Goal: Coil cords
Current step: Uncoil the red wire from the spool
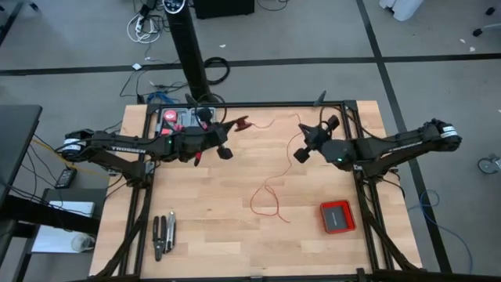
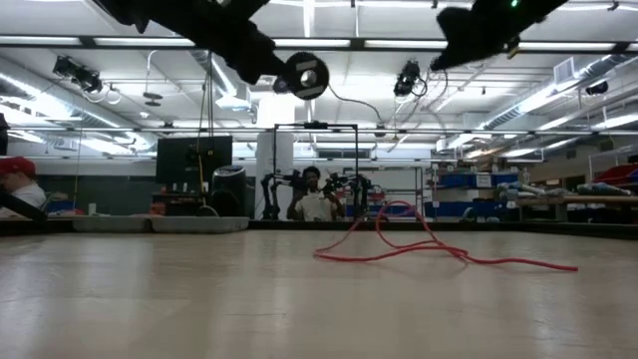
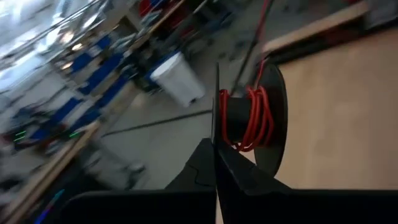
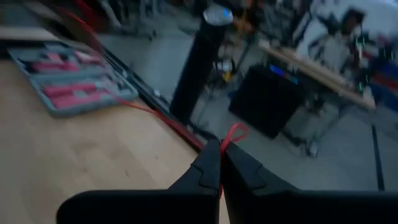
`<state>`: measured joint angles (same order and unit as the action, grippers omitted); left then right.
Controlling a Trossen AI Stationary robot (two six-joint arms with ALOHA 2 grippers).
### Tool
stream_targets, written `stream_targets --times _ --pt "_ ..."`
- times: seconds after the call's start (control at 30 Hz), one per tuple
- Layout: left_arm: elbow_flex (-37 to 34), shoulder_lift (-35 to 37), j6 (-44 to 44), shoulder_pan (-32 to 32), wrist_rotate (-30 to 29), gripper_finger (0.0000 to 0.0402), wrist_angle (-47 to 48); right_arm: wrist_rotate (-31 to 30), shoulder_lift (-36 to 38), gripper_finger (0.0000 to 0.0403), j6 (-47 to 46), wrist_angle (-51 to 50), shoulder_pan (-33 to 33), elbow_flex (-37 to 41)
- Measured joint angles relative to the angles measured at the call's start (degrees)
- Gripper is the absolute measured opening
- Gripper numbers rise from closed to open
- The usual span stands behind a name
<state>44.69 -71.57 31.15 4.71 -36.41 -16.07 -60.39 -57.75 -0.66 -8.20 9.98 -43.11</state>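
The cord is one thin red wire. Part of it is wound on a small black spool point(image 3: 252, 118) point(image 1: 241, 123) point(image 2: 302, 76), held high over the table's far left part by my shut left gripper point(image 3: 217, 163) point(image 1: 233, 127). From there the wire point(image 1: 262, 124) runs across to my right gripper point(image 4: 221, 163) point(image 1: 304, 131), which is shut on it above the table's far right part. The remaining wire point(image 1: 266, 200) point(image 2: 419, 249) lies in loose loops on the wood. My left gripper pinches one thin black flange of the spool point(image 3: 217, 124) between its two fingers, the flange edge-on between them. The fingers come nearly level from the table's left. The spool is lifted clear of the table, red turns around its core. My right gripper pinches the red wire between its two fingers. A small red loop point(image 4: 234, 133) stands just beyond the fingertips. The fingers come nearly level, slanting toward the far left. From the hold the wire point(image 4: 149, 112) leads off toward the far edge, clear of the table.
A grey tool case point(image 1: 182, 117) point(image 4: 68, 78) lies open at the far left corner, next to a black pole point(image 1: 190, 55). Pliers point(image 1: 164, 235) lie near the left front. A flat red box point(image 1: 337, 216) sits at the right front. A person point(image 2: 314, 204) shows far behind.
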Motion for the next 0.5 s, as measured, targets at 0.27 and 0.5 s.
stream_targets --times 0.27,0.5 --pt "0.00 0.00 7.06 0.00 -4.29 0.0000 7.07 18.35 4.21 0.0003 21.28 13.11 9.45 0.00" --pt "-0.02 0.00 7.32 -0.02 -8.20 0.0000 5.70 42.78 5.72 0.0003 23.15 20.38 11.82 0.00"
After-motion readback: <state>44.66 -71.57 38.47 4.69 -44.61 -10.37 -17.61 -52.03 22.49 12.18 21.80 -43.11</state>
